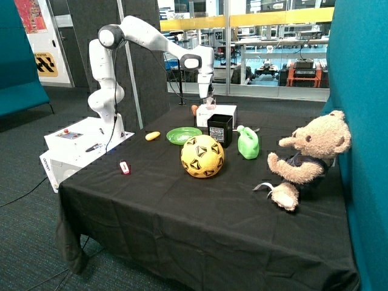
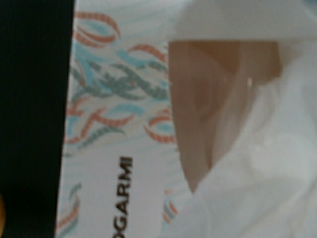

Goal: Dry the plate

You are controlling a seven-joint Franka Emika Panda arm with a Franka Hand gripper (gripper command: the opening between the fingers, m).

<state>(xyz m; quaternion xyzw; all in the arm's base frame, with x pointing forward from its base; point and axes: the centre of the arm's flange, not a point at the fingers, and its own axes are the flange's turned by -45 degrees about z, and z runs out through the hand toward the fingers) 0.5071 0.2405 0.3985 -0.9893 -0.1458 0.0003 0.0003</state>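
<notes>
The light-green plate [image 1: 183, 134] lies flat on the black tablecloth, behind the yellow football [image 1: 202, 156] and beside a black box [image 1: 220, 129]. My gripper [image 1: 209, 100] hangs straight down just above a white tissue box [image 1: 219, 113] at the back of the table, behind the plate. In the wrist view the box's patterned top [image 2: 114, 124] fills the picture, with its oval opening [image 2: 198, 99] and a white tissue [image 2: 267, 168] standing out of it, very close. The gripper itself does not show in the wrist view.
A green jug-shaped bottle [image 1: 248, 143] stands beside the black box. A teddy bear [image 1: 309, 157] sits at the table's right end near the teal wall. A yellow banana-like thing [image 1: 153, 136] and a small red-and-white object [image 1: 124, 167] lie toward the robot's base.
</notes>
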